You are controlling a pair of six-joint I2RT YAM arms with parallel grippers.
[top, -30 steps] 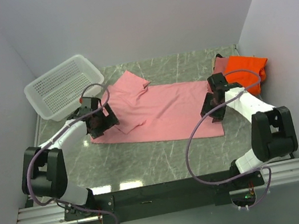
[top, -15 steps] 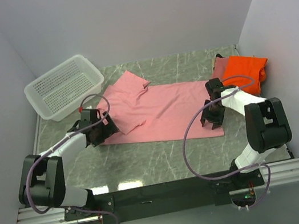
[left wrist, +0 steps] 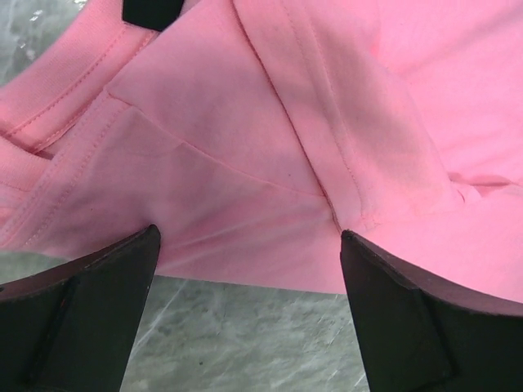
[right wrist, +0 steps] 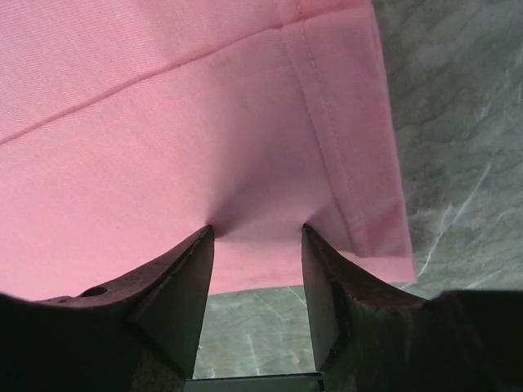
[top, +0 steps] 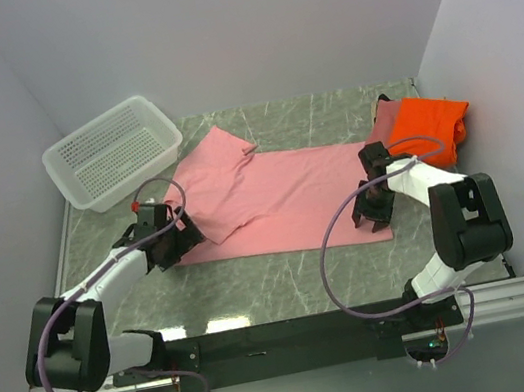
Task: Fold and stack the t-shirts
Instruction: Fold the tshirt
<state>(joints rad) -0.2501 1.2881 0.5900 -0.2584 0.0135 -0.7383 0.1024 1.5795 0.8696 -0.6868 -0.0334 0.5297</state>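
— L claw?
— Mine's spread wide, over pink shirt sleeve edge, holding nothing.
— R claw?
— Part spread, tips pressing its near hem corner. Shirt's flat mid-table; orange one atop dusty rose one, far right.

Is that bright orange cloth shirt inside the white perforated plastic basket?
No, the orange shirt lies at the far right, the basket far left.

Pink t-shirt lies spread mostly flat right of the basket; farther right, folded orange t-shirt seemingly tops a dusty-rose t-shirt.
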